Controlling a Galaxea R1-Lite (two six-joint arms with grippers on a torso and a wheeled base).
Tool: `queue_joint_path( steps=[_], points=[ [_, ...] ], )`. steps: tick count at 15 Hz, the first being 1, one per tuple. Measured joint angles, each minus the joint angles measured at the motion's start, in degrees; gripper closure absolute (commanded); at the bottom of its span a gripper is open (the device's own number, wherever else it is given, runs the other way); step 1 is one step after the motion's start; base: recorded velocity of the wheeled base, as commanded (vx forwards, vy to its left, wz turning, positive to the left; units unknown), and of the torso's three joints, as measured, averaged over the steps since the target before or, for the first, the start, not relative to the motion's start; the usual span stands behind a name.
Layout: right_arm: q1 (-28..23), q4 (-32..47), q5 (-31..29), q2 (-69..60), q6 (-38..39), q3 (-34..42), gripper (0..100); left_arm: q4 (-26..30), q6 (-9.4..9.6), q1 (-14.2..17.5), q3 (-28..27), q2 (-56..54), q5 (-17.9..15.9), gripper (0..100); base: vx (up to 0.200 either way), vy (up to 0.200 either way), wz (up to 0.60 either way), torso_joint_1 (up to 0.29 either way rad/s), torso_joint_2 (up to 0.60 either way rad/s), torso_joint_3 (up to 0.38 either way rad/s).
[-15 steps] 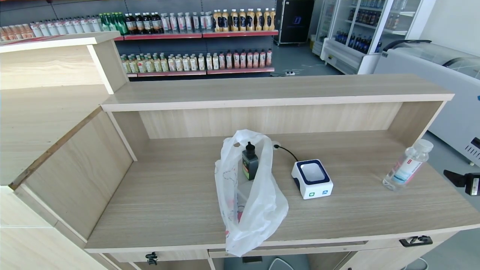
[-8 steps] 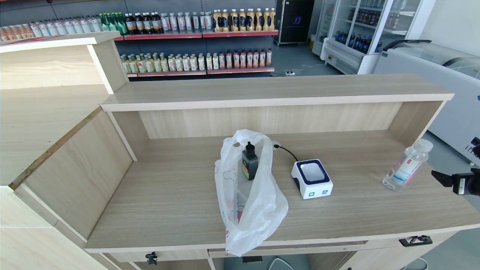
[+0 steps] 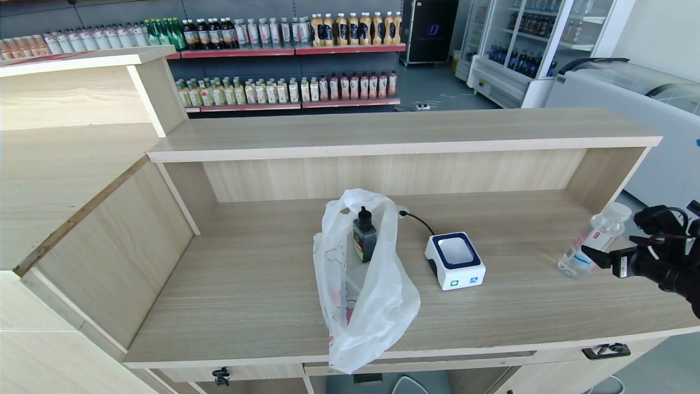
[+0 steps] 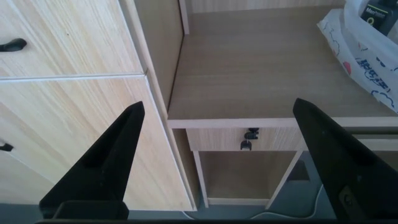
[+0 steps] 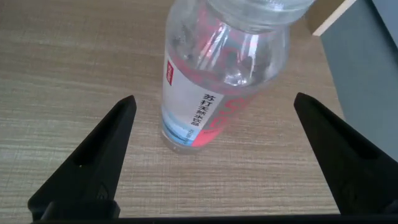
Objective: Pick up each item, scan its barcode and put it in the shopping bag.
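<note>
A clear water bottle (image 3: 593,241) with a white cap stands near the counter's right end. My right gripper (image 3: 599,256) hovers just to its right, open. In the right wrist view the bottle (image 5: 217,93) stands between the spread fingers (image 5: 93,168) without touching them. A white plastic shopping bag (image 3: 377,295) stands mid-counter, with a black bottle (image 3: 363,236) upright inside. The white and blue barcode scanner (image 3: 455,261) sits to the right of the bag. My left gripper (image 4: 217,104) is open and holds nothing, high off the counter's front left corner, with the bag (image 4: 367,50) at that view's edge.
The wooden counter (image 3: 262,284) has a raised back ledge and side walls. The scanner's black cable (image 3: 418,220) runs toward the back wall. Drawer handles (image 3: 606,351) sit under the front edge. Cabinet drawers (image 4: 68,74) stand at the counter's left. Shelves of drinks are far behind.
My right gripper has come in from the right edge toward the clear bottle and now brackets it. The bag, the scanner and the bottle have not moved.
</note>
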Motion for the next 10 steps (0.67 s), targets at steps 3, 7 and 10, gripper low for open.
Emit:
queue_joint_path(
  steps=[3,7,10],
  points=[
    [1.44,-1.08,0.00,2.05,-0.04,-0.41,0,0.00,0.00,0.00,0.00,0.00,0.00,0,0.000,0.000,0.00,0.000,0.00,0.000],
    [2.18,-2.10,-0.02,4.36,0.11,-2.18,0,0.00,0.02,0.00,0.00,0.00,0.00,0,0.000,0.000,0.00,0.000,0.00,0.000],
    [3.18,-2.12,0.00,5.72,0.32,-3.86,0,-0.02,0.02,0.00,-0.02,0.00,-0.02,0,0.000,0.000,0.00,0.000,0.00,0.000]
  ],
)
